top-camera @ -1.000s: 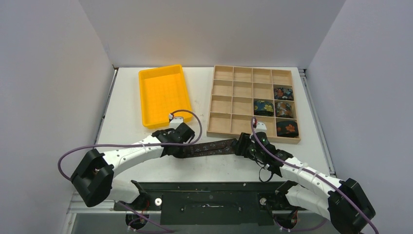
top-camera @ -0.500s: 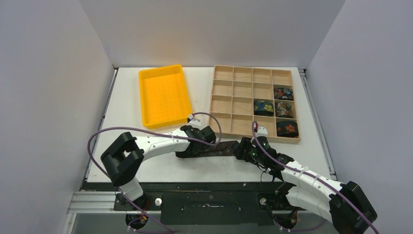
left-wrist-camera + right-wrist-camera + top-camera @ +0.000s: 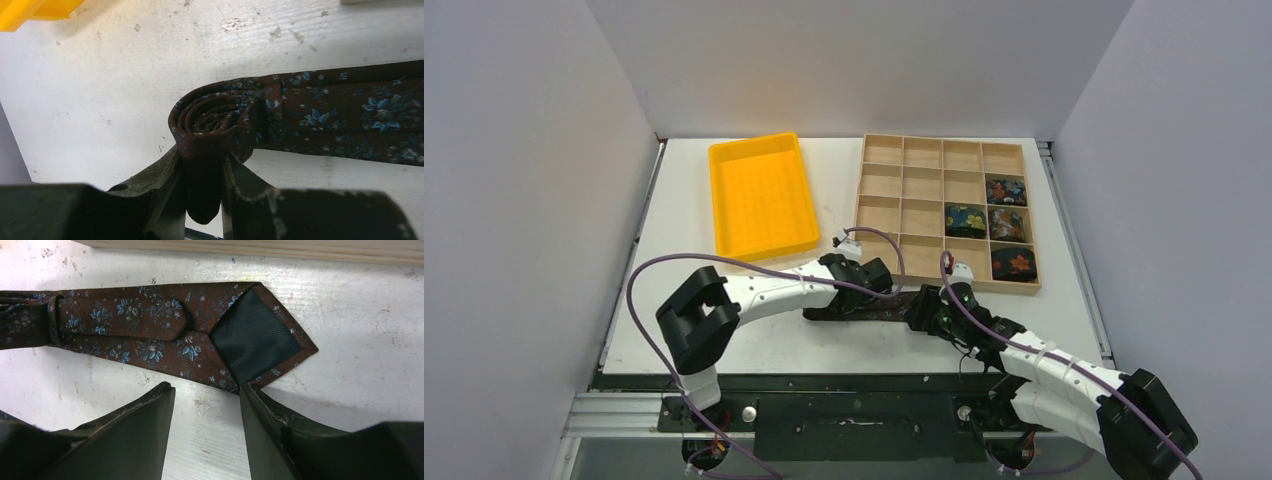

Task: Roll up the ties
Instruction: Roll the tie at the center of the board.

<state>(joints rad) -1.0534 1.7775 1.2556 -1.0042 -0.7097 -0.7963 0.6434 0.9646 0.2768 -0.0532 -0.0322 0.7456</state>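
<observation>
On the white tabletop point(image 3: 684, 250) before the tray point(image 3: 944, 140), the tie point(image 3: 140, 325) lies flat, its folded middle coiled in the left pincer point(image 3: 204, 165), clamped there to keep the roll tight, while the right pincer point(image 3: 207, 390) stands open beside the wide tip, probably to steady it.

No words, numbers, labels or signs to read anywhere. brown tie point(image 3: 320, 107): only blue flower print. wooden tray point(image 3: 921, 153) and yellow bin point(image 3: 762, 195) left of tray: plain, no writing.
</observation>
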